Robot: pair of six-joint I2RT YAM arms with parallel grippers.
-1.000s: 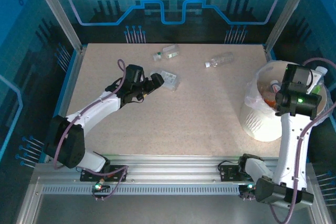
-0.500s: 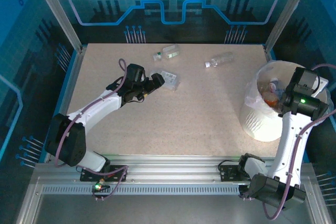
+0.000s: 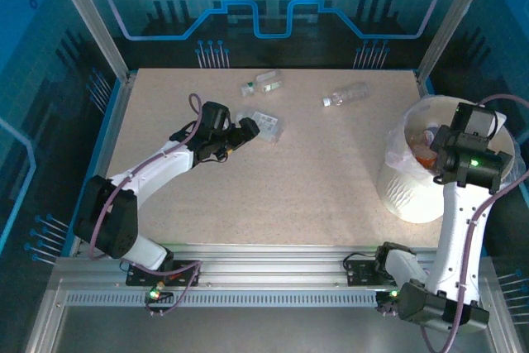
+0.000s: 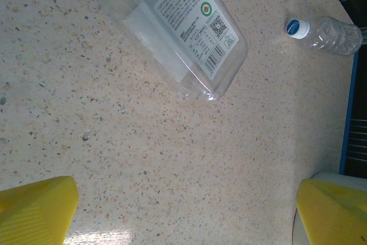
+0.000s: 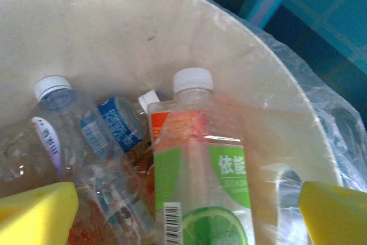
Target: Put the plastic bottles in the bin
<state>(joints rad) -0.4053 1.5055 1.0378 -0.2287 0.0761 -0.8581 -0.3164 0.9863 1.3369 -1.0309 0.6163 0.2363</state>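
Right wrist view is showing the right gripper point(image 5: 186, 216) hanging wide open, holding nothing, a lime-labelled bottle point(image 5: 198, 164) lying between its fingers point(image 5: 34, 216) inside the bin point(image 5: 114, 32), lower centre. Left gripper point(image 4: 183, 210) is standing fully open and empty, a clear bottle point(image 4: 183, 32) lying beyond it, upper right.

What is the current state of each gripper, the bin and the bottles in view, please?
Bin: upright, holding several bottles.
Left gripper: open, empty, above the table.
Right gripper: open, empty, over the bin.
Green-label bottle: capped, inside the bin, not gripped.
Flat clear bottle: lying on the table, untouched.
Blue-capped bottle: capped, lying on the table.
Two small bottles at the back: lying on the table.
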